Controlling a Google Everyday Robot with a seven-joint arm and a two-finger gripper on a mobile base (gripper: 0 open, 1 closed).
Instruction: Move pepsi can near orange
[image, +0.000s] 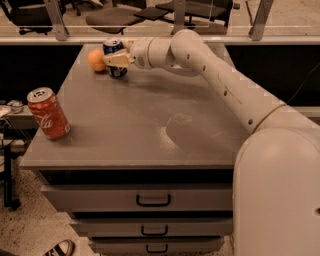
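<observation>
Two cans stand on the grey tabletop, well apart: a red Coke can near the front left corner, and the pepsi can upright at the far left, just beside the orange, so close that I cannot tell whether they touch. The end effector is out there at the end of the long white arm, opening its grip on the pepsi can's middle. One tan finger crosses the can's front, and the other is hidden behind it. I'd judge the can light and fairly stiff but thin-walled, so a hard squeeze could dent it, and its smooth painted side looks slippery. That mid-height side grip seems the right place, clear of rim and base, and unlikely to tip it. The orange is round and would roll at a nudge, so any release wants to be gentle, without brushing the fruit.
</observation>
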